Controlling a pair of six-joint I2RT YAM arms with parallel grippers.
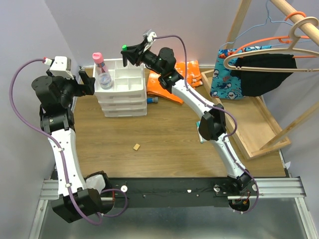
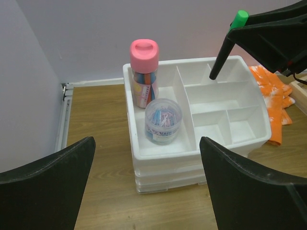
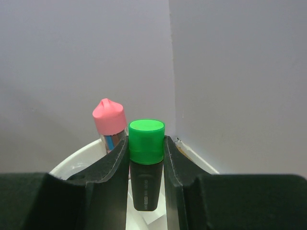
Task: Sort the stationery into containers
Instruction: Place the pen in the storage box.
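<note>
- One desk (image 1: 164, 134) carries the job. A white drawer unit (image 1: 124, 105) stands near its far left side, and an orange cloth (image 1: 174, 79) lies just to the right of the unit.
- On top of the drawer unit is a tray split into one long left compartment and several smaller ones to the right. All the right-hand compartments that can be seen into look bare.
- At the far edge, the right end effector (image 1: 130, 51) is above the back of the tray, clamped on a black marker (image 2: 223, 52) just below its green cap.
- At the left side of the unit, the left end effector (image 1: 86, 80) has its fingers wide apart and holds nothing. It is aimed at the tray, level with it.
- In the long left compartment a bottle with a pink cap (image 2: 144, 72) stands upright at the back, with a round clear tub of paper clips (image 2: 163, 120) just in front of it.
- Cap up and tilted, the marker has its lower end over the small rear compartments. Whether that end is already below the rim I cannot tell.
- Beside the cloth, just right of the unit, a small blue-capped tube (image 1: 153, 101) lies on the desk, not yet sorted.
- Step in hand, as I judge it: dropping the marker into a rear compartment.
- The next move calls for lowering the marker until its end is inside the walls, then parting the fingers. Let go too high, a tilted marker may tip over the back rim.
</note>
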